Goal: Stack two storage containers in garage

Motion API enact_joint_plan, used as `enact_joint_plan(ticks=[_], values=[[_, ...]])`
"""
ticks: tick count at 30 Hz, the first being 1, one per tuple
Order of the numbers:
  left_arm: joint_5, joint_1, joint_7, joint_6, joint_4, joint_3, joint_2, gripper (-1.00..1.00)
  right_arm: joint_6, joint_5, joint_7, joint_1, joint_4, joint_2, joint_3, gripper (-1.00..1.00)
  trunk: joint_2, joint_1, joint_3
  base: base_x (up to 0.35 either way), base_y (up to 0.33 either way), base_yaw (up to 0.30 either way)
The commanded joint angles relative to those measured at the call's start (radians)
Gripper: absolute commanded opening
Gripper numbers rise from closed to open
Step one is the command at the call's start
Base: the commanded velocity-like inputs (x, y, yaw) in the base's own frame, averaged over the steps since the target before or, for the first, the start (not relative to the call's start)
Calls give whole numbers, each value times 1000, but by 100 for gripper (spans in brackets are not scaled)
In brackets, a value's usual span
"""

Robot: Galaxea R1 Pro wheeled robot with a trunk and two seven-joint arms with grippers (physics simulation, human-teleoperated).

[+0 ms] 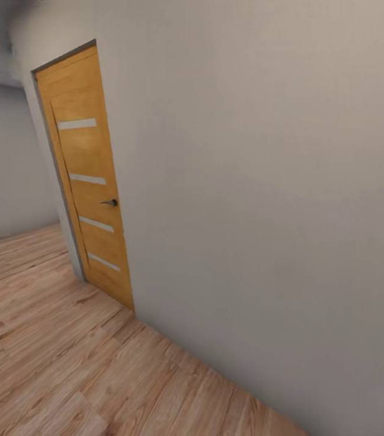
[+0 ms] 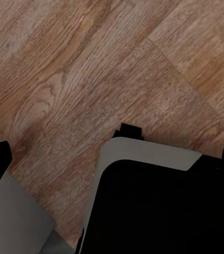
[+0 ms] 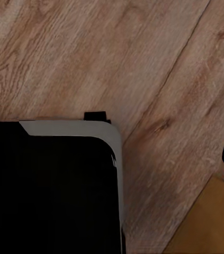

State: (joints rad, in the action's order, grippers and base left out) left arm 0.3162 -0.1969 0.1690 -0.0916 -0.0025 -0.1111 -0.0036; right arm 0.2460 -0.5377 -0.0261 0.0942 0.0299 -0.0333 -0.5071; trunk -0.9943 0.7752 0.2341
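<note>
One closed wooden door with four pale stripes and a dark handle is shown in the head view, set in a grey-white wall that runs close along the robot's right. Pale wood-plank flooring is seen below it, and the same planks are seen beneath both wrist cameras, together with dark and grey parts of the robot's own body. Neither storage container is to be seen, so their place cannot be told. The pincer fingers are not clearly shown; whether either pincer is open or closed, or holds anything, cannot be told.

The step in hand is judged to be travel through the house. It is best done by steering the base clear of the near wall and by approaching the door squarely, with arms kept tucked. The closed door is judged the chief obstacle, should the route lie through it.
</note>
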Motion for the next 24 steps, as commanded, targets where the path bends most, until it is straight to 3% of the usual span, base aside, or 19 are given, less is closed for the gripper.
enact_joint_plan(ticks=[1, 24], values=[[8, -1, 3, -3, 1, -9, -1, 100, 5, -12, -1, 1, 2, 0, -8, 100, -1, 1, 1, 321, 0, 300], [12, -1, 5, -5, 1, -7, 1, 100, 5, -16, -6, 1, 2, -3, -8, 100, -1, 1, -10, 305, 0, 300]])
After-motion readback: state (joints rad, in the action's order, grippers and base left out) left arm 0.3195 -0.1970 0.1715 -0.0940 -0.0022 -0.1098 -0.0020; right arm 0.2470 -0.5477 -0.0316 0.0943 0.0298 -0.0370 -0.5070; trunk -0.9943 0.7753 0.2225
